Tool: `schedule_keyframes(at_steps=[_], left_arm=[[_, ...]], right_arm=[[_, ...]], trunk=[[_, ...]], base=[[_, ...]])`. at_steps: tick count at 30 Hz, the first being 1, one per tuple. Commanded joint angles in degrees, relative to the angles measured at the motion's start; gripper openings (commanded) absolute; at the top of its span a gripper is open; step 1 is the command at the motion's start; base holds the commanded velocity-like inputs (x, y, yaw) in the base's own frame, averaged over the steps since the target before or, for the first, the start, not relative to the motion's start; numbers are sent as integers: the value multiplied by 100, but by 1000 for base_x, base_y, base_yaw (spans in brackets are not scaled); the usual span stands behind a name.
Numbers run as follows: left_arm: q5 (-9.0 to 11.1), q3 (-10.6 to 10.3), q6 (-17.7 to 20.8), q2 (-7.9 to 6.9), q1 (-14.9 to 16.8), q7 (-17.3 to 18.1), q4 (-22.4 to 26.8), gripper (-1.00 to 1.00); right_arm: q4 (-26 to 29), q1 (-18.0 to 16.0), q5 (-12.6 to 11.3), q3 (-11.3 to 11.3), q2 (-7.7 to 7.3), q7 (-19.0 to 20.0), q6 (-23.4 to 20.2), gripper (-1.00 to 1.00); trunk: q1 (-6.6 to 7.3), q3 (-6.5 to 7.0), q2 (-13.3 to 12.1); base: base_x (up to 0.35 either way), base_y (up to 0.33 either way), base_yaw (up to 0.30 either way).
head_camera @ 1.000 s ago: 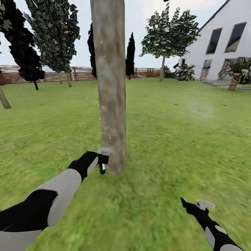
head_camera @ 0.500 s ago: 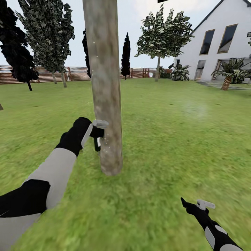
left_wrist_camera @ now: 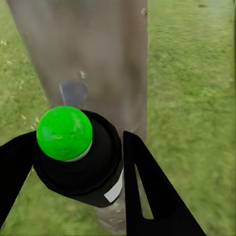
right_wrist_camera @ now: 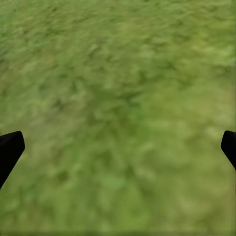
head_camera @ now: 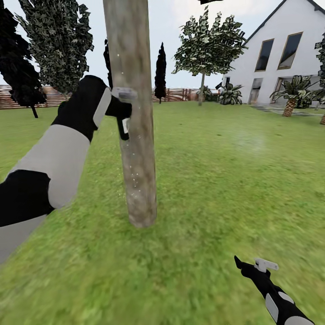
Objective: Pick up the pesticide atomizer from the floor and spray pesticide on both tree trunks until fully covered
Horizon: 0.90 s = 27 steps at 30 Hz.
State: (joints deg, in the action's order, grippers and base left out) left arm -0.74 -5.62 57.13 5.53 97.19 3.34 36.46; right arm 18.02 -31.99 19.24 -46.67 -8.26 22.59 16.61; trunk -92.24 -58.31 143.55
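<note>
A thick grey-brown mottled tree trunk (head_camera: 135, 135) rises from the grass straight ahead, its crown out of frame. My left gripper (head_camera: 123, 118) is raised against the trunk's left side, shut on the pesticide atomizer (head_camera: 123, 128). The atomizer is a small black body with a white label. In the left wrist view the atomizer (left_wrist_camera: 78, 157) carries a bright green round top and sits between the black fingers (left_wrist_camera: 147, 191), almost touching the trunk (left_wrist_camera: 93, 59). Fine pale specks dot the bark below it. My right gripper (head_camera: 253, 265) hangs low at the right over grass, open and empty (right_wrist_camera: 118, 147).
Green lawn (head_camera: 225, 180) spreads all around. A leafy tree on a thin stem (head_camera: 210, 40) stands far back. Dark cypress-like trees (head_camera: 22, 58) line the wooden fence (head_camera: 180, 94). A white house (head_camera: 280, 58) with palm-like plants (head_camera: 291, 92) is at the right.
My left arm has lifted the atomizer up along the trunk, from near its base to about the middle of its visible part. The view has shifted slightly. The right arm has stayed still.
</note>
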Motion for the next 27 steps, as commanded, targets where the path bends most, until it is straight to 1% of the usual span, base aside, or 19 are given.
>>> schedule_keyframes(at_steps=[1, 2, 5, 7, 10, 11, 12, 13, 15, 17, 18, 19, 20, 23, 25, 26, 27], left_arm=[[4, 0, 0, 0, 197, 0, -118, -100], [4, 0, 0, 1, 410, 0, -255, -100], [4, 0, 0, 1, 762, 0, -457, -100], [4, -4, 0, 5, 919, 0, -681, -100], [4, -15, -2, 9, 948, 0, -1044, -100], [4, -25, -7, 10, 949, 1, -1256, -100], [5, -32, -29, 10, 945, 6, -1715, -100], [10, -34, -45, 16, 943, 12, -2062, -100], [12, -35, -57, 18, 919, 16, -2208, -100], [14, -28, -99, 18, 887, 19, -2524, -100], [18, -26, -158, 17, 860, 23, -2751, -100], [16, -22, -218, 13, 810, 25, -2870, -100], [14, -20, -299, 12, 692, 25, -2931, -100], [13, -18, -563, -1, 217, 25, -2995, -100], [13, -17, -714, -10, -8, 25, -3002, -100], [13, -17, -785, -14, -207, 22, -3003, -100], [13, -16, -967, -22, -436, 20, -3004, -100]], right_arm=[[0, 0, 1, 0, 0, 0, 0, 100], [0, 0, 1, 0, 0, 0, 0, 100], [-1, 0, 1, 0, 0, 0, 0, 100], [-1, 0, 1, 0, 0, 0, 0, 100], [-1, 0, 1, 0, 0, 0, 0, 100], [-1, 0, 1, 0, 0, 0, 0, 100], [-1, 0, 1, 0, 0, 0, 0, 100], [-1, 0, 1, 0, 0, 0, 0, 100], [-1, 0, 1, 0, 0, 0, 0, 100], [-1, 0, 1, 0, 0, 0, 0, 100], [-1, 0, 1, 0, -1, 0, 0, 100], [-1, 0, 1, 0, -1, 0, 0, 100], [-1, 0, 1, 0, 0, 0, 0, 100], [-1, 0, 5, 0, 0, 0, 0, 100], [-1, 0, 8, 0, 0, 0, 0, 100], [-1, 0, 9, 0, 0, 0, 0, 100], [-1, 0, 9, 0, 0, 0, 0, 100]], trunk=[[-1, -1, -1], [-1, -1, -1], [-1, -1, -1], [-1, -1, -1], [-1, -1, -1], [-1, -1, -1], [-1, -1, -1], [-1, -1, -1], [-1, -1, -1], [-1, -1, -1], [-1, -1, -1], [-1, -1, -1], [-1, -1, -1], [-1, -1, -1], [-1, -1, -1], [-1, -1, -1], [-1, -1, -1]], base=[[0, 0, 0], [0, 0, 0], [0, 0, 0], [0, 0, 0], [0, 0, 0], [0, 0, 0], [0, 0, 0], [0, 0, 0], [0, 0, 0], [0, 0, 0], [0, 0, 0], [0, 0, 0], [0, 0, 0], [0, 0, 0], [0, 0, 0], [0, 0, 0], [0, 0, 0]])
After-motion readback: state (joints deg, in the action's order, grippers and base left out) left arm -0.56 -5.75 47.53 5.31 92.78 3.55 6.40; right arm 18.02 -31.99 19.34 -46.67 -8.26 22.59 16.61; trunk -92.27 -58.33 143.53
